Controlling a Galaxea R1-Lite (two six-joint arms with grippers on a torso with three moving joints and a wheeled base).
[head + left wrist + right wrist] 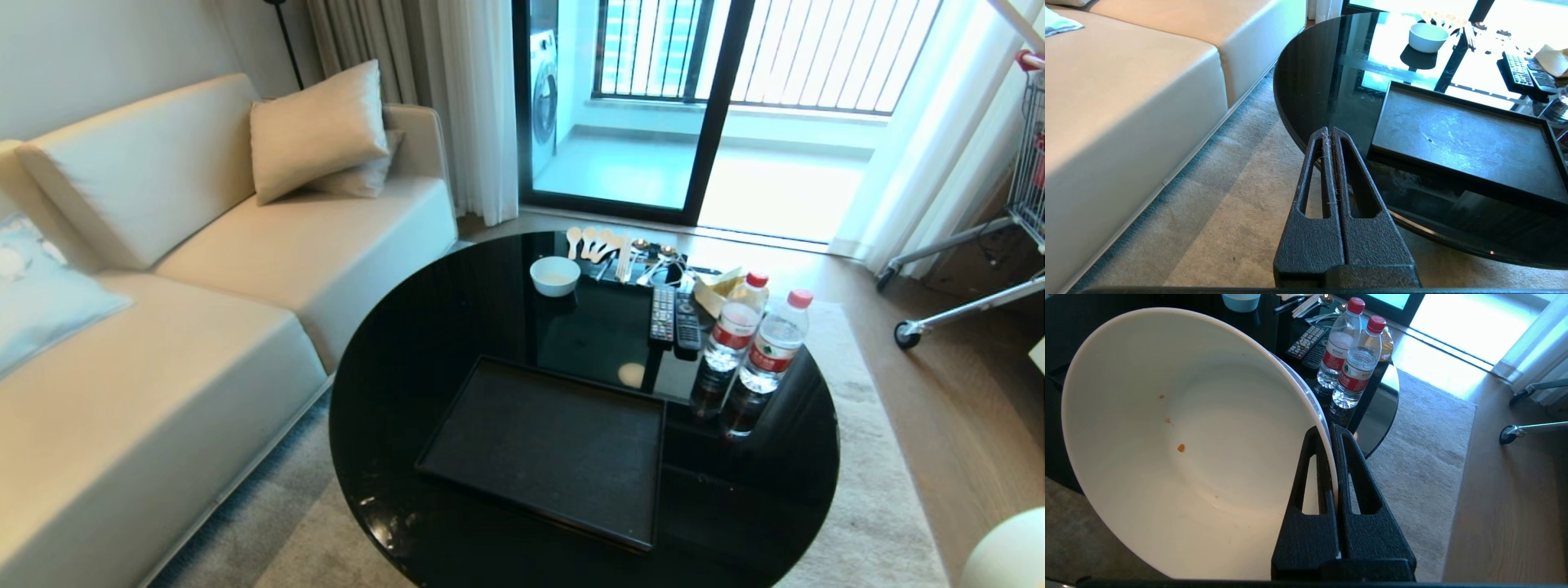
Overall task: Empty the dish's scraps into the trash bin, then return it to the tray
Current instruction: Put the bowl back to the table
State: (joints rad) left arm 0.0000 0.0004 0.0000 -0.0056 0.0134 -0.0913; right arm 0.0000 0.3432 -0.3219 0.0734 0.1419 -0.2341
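Dish [1180, 449] cut off near the wrist, tilted beside the desk [1384, 392], rim pinched by right hand [1332, 430]; left hand [1327, 130] closed, empty.

The right gripper [1332, 430] pinches the rim of a white glossy deep-sided bowl [1180, 437], one black textured finger [1306, 522] inside the wall, the other outside. The left gripper [1329, 130] hangs idle, fingers pressed together, holding nothing.
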